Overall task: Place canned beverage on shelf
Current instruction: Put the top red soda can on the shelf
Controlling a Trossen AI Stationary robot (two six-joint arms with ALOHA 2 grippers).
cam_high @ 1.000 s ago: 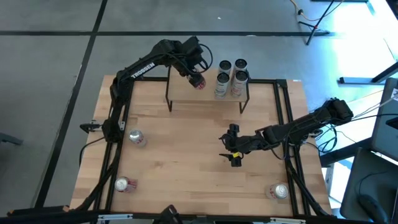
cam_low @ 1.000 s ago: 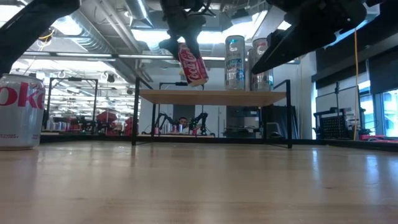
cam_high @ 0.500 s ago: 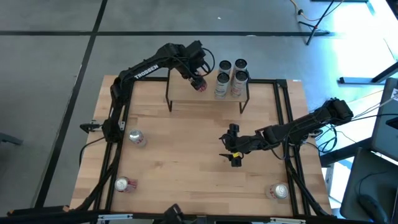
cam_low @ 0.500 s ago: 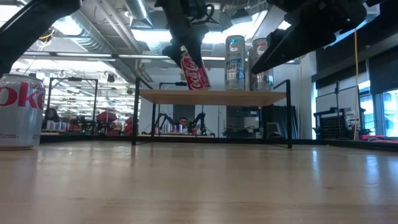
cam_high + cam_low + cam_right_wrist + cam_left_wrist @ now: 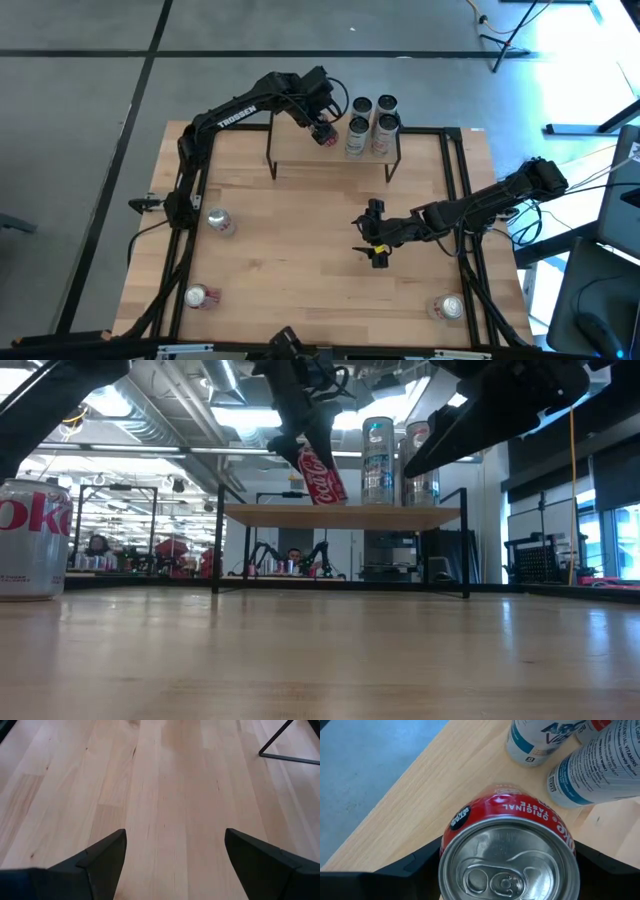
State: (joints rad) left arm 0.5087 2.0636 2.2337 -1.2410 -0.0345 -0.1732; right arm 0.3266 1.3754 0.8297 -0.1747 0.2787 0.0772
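Observation:
My left gripper (image 5: pixel 322 128) is shut on a red Coca-Cola can (image 5: pixel 320 475) over the shelf (image 5: pixel 340 516), a light wooden plank on thin black legs at the table's far side. The can is tilted, its bottom at the plank's top. In the left wrist view the can's silver top (image 5: pixel 507 862) faces the camera. Four slim pale cans (image 5: pixel 368 122) stand upright on the shelf just right of it. My right gripper (image 5: pixel 377 238) is open and empty over the middle of the table. My left gripper pinches the red can's upper wall (image 5: pixel 451 835) between its two fingers, which come from above, slanting down. The can is tilted, its top toward the table's left. Its lower end (image 5: pixel 335 498) is at the plank; whether it touches, I cannot tell.
Three more cans stand on the table: one at mid left (image 5: pixel 220 222), one near the front left (image 5: pixel 198 296), one near the front right (image 5: pixel 450 307). A large Coke can (image 5: pixel 32 540) fills the low view's left.
My left gripper has carried the red can toward the table's right and down, from above the shelf's left part to the plank beside the pale cans. The can has stayed tilted throughout. My right arm has kept still.

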